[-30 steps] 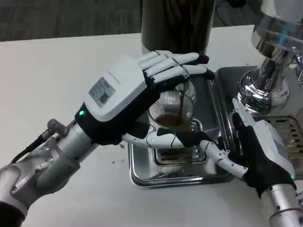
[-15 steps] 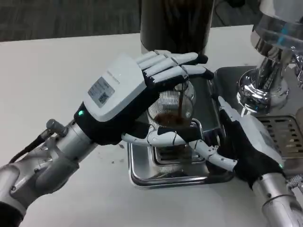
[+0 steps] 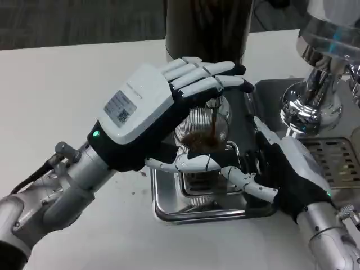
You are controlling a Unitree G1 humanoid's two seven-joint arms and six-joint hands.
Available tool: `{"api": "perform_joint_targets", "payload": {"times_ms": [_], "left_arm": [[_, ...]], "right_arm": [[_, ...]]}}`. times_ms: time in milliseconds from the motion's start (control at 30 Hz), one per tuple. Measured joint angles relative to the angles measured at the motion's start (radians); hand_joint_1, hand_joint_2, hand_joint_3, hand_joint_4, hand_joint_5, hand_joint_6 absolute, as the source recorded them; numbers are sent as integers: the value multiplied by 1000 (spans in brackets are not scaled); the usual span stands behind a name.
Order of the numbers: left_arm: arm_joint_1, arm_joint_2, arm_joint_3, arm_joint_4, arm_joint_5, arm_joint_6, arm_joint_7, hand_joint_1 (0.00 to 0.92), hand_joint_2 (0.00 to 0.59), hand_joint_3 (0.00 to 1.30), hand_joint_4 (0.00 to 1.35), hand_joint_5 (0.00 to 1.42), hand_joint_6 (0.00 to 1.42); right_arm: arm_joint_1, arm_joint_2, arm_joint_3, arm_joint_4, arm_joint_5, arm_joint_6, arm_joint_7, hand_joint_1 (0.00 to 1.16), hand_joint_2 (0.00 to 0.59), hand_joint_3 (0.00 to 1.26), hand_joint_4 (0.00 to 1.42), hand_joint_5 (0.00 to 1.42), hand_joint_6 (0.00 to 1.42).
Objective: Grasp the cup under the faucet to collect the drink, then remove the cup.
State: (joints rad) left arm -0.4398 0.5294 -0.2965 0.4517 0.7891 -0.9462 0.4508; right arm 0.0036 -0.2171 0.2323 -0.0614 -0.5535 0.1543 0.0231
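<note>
A clear ribbed cup [image 3: 198,125] stands on the grate of the steel drip tray [image 3: 169,209]. A thin dark stream [image 3: 215,117] falls into it, and brown drink fills its lower part. My left hand [image 3: 147,110] covers the faucet: its fingers [image 3: 209,76] lie flat and together on top of the tap, and its thumb [image 3: 188,163] reaches across the cup's front near the base. My right hand [image 3: 288,171] is at the tray's right edge, with its fingers [image 3: 246,183] spread and pointing at the cup's base. They grip nothing.
The dark dispenser body [image 3: 207,25] rises behind the cup. A chrome machine [image 3: 318,93] with a slotted grate [image 3: 337,154] stands at the right, close to my right forearm. White table [image 3: 62,95] stretches to the left.
My right hand has slid left along the tray toward the cup's base. The drink level in the cup has risen a little. My left hand has stayed on the faucet.
</note>
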Motion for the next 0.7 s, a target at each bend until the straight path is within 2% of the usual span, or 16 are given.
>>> {"api": "perform_joint_targets", "payload": {"times_ms": [200, 267, 300, 367, 500, 700], "left_arm": [[3, 0, 0, -2, 2, 6, 10, 144, 169, 348, 225, 392, 298], [5, 1, 1, -10, 4, 18, 13, 143, 169, 318, 167, 349, 241], [9, 2, 2, -16, 7, 24, 16, 128, 161, 293, 122, 294, 166], [39, 3, 10, -55, 20, 71, 26, 80, 120, 210, 13, 178, 64], [86, 13, 15, -78, 39, 122, 26, 29, 101, 166, 0, 119, 3], [139, 23, 57, -91, 36, 162, 31, 20, 100, 148, 0, 108, 0]], "right_arm": [[-1, 0, 0, 0, 9, 0, 6, 363, 218, 0, 0, 0, 0], [-6, 0, 0, 0, 11, 0, 7, 363, 218, 0, 0, 0, 0], [-7, 0, 0, 0, 11, 0, 7, 363, 218, 0, 0, 0, 0], [-8, 0, 0, 0, 16, 0, 7, 363, 218, 0, 0, 0, 0], [-10, 0, 0, 1, 26, 0, 8, 358, 221, 0, 0, 0, 0], [-19, 1, 0, 13, 37, -1, 8, 352, 224, 0, 0, 0, 0]]}}
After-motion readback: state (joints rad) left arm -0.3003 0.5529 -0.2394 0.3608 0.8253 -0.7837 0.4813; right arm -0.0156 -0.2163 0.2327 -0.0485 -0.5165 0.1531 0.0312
